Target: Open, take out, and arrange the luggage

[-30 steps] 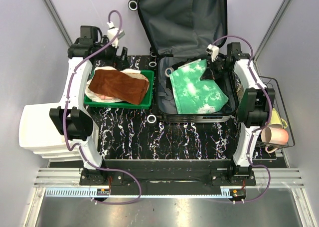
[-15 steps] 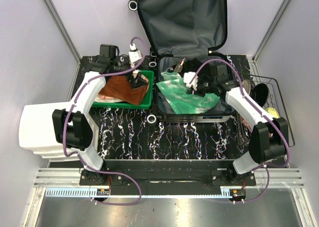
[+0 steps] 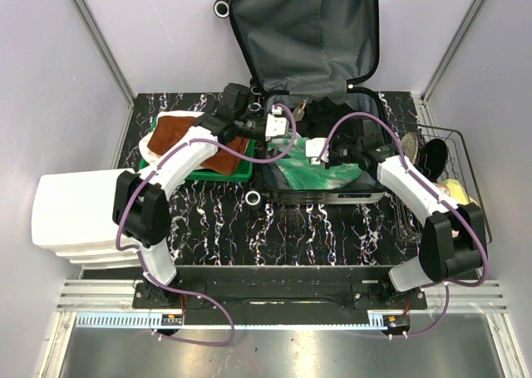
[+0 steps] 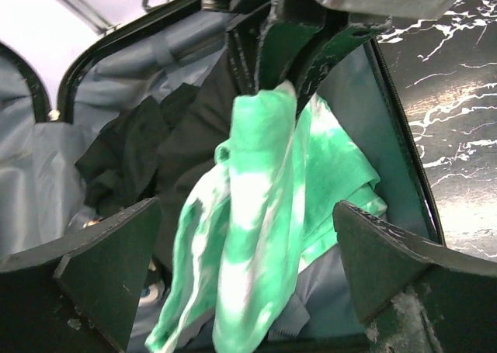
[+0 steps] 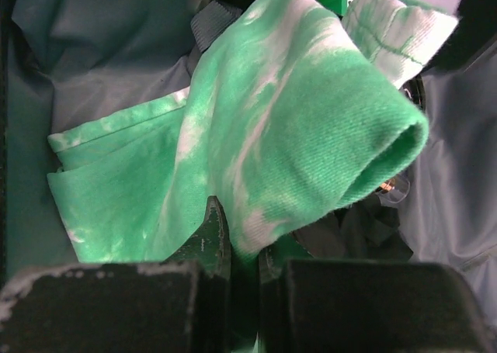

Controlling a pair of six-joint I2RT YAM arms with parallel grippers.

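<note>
Your right tool (image 5: 237,237) pinches the green cloth (image 5: 295,112) over the open luggage (image 3: 307,29); your left tool (image 4: 245,248) gapes wide.

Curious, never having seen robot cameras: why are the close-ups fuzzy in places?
Left wrist view: left tool's fingers, near the lens, look soft; green cloth smears low down. Right wrist view: cloth weave crisp, right tool dark and blurry. Top view: even light, sharp.

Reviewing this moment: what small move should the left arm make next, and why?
Probably close the left gripper on the green cloth: it hangs from the shut right gripper over the luggage, seemingly between the left's open jaws.
</note>
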